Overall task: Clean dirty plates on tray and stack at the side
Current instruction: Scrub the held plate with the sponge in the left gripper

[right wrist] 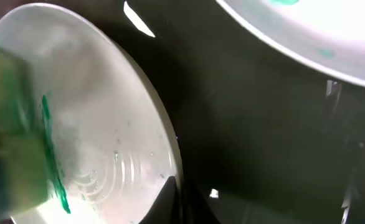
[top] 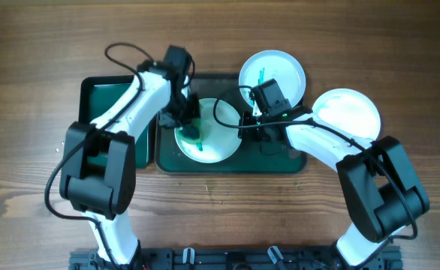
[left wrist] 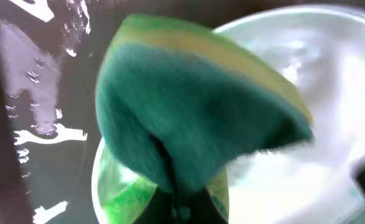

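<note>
Wood table (top: pixel 40 45) carries tray (top: pixel 272 163) at centre. On tray, dirty plate (top: pixel 220 142); smeared plate (top: pixel 280 64) overlaps tray's far edge; third plate (top: pixel 348 112) off tray at right, looks clean, likely stack spot. Closed left fingers (left wrist: pixel 176 208) pinch sponge (left wrist: pixel 195 106), pressed on dirty plate for scrubbing. Rim seemingly clamped by right fingers (right wrist: pixel 182 208), steadying plate against scrub force

three plates (top: pixel 221 141) (top: pixel 286 69) (top: pixel 348 112), two trays (top: pixel 227 166) (top: pixel 106 93), one sponge (left wrist: pixel 195 112)
</note>
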`<state>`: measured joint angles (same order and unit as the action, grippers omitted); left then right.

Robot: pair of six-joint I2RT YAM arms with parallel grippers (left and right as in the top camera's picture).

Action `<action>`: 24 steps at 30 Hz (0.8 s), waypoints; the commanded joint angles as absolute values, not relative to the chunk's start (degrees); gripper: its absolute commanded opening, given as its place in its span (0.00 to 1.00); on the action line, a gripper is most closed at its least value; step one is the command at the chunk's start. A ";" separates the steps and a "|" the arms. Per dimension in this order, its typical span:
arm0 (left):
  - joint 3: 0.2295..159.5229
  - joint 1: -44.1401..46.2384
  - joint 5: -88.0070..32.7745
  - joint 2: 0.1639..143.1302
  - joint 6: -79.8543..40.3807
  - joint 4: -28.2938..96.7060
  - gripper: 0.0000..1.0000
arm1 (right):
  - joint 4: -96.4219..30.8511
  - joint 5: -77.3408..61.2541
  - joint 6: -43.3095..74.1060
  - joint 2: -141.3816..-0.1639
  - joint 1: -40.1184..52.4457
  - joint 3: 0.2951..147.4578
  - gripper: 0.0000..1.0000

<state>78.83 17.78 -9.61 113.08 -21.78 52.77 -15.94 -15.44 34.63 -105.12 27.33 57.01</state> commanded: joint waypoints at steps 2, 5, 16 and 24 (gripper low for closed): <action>71.37 20.25 -11.03 113.40 -26.46 47.64 0.04 | -15.59 -16.43 35.14 -106.52 27.40 58.08 0.04; 68.64 22.41 -14.02 113.43 -27.14 45.32 0.04 | -15.64 -16.45 35.09 -106.52 27.40 58.08 0.05; 66.15 24.91 -39.72 113.43 -19.75 38.00 0.04 | -15.64 -16.60 34.94 -106.52 27.40 58.08 0.04; 67.44 20.25 -9.04 113.43 -30.68 36.84 0.04 | -15.66 -16.60 34.94 -106.52 27.40 58.08 0.05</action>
